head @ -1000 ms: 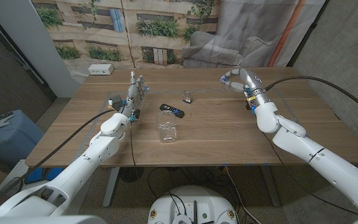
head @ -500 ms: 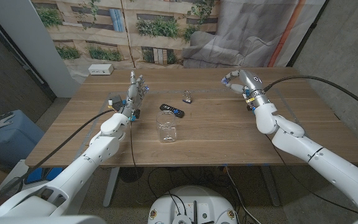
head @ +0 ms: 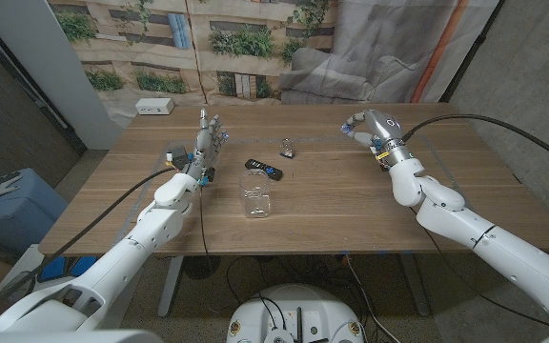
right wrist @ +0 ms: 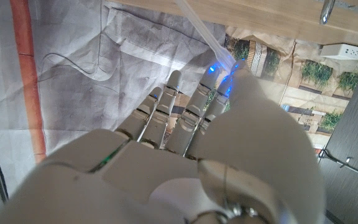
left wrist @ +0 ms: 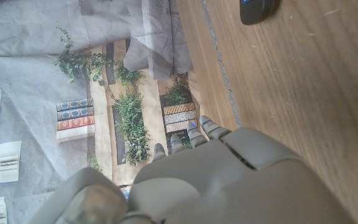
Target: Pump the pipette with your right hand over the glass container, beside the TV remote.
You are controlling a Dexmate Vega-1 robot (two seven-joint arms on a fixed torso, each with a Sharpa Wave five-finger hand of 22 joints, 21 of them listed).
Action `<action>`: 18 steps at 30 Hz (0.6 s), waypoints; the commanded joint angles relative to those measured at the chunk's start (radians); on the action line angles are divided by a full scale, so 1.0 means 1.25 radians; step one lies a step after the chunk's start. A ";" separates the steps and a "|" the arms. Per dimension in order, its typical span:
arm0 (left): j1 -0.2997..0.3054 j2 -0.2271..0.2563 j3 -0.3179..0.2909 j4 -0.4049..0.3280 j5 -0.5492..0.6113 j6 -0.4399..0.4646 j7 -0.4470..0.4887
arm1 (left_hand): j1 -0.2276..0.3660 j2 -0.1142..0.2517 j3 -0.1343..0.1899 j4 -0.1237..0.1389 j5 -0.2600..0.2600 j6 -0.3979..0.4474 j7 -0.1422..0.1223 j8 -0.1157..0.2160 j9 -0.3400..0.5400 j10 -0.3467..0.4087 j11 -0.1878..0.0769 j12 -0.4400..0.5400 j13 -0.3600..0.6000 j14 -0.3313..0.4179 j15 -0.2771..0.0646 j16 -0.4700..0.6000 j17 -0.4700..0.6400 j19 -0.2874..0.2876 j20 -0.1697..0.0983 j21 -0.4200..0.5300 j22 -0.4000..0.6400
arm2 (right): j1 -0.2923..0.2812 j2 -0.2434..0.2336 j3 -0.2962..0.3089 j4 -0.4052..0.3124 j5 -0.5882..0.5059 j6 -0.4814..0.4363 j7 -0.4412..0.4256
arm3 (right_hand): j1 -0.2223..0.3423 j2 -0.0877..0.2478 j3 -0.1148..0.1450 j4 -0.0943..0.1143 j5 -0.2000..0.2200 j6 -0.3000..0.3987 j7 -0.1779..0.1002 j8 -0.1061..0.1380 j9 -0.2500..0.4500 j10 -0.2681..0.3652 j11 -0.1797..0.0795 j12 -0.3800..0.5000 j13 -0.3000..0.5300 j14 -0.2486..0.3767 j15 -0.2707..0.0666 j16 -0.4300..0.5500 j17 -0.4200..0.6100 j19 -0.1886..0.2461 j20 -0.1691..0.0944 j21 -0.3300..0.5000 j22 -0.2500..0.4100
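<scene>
The right hand (head: 362, 127) is pinching the clear pipette (right wrist: 205, 36) at two o'clock on the surface (head: 332, 200); next, I judge, carrying it over the glass jar (head: 256, 202). The left hand (head: 207, 145) is standing spread.

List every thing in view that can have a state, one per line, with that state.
Right hand: raised over the far right of the table, fingers pinching the pipette.
Pipette: clear, held in the right hand, not yet over the container.
Glass container: upright on the table, open-topped, looks empty.
TV remote: lying flat beyond the container.
Left hand: holds nothing, fingers extended and apart.
Metal clip: lying on the table, untouched.
</scene>
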 commanded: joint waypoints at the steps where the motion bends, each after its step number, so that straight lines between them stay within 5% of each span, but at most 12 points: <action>1: 0.000 0.000 0.000 0.000 0.000 0.000 0.000 | 0.003 0.033 -0.004 0.000 0.005 -0.001 -0.005 0.005 0.002 0.000 -0.001 0.004 0.004 -0.007 -0.092 0.005 0.003 -0.005 -0.070 0.004 0.002 | 0.019 0.000 -0.035 0.003 -0.038 -0.061 0.037 | 0.004 0.007 0.003 -0.003 0.004 0.007 -0.002 0.004 0.001 0.010 0.000 0.002 0.002 0.010 -0.118 -0.001 0.002 0.008 -0.001 0.001 0.001; 18: 0.000 0.000 0.000 0.000 0.000 0.000 0.000 | 0.003 0.033 -0.004 0.000 0.006 -0.001 -0.005 0.005 0.002 0.000 -0.003 0.004 0.004 -0.007 -0.092 0.005 0.003 -0.005 -0.071 0.004 0.002 | 0.062 0.022 -0.096 0.028 -0.083 -0.127 0.089 | 0.005 0.010 0.005 -0.003 0.004 0.009 -0.001 0.004 0.001 0.011 0.000 0.001 0.001 0.011 -0.118 -0.002 0.001 0.008 -0.002 0.001 0.001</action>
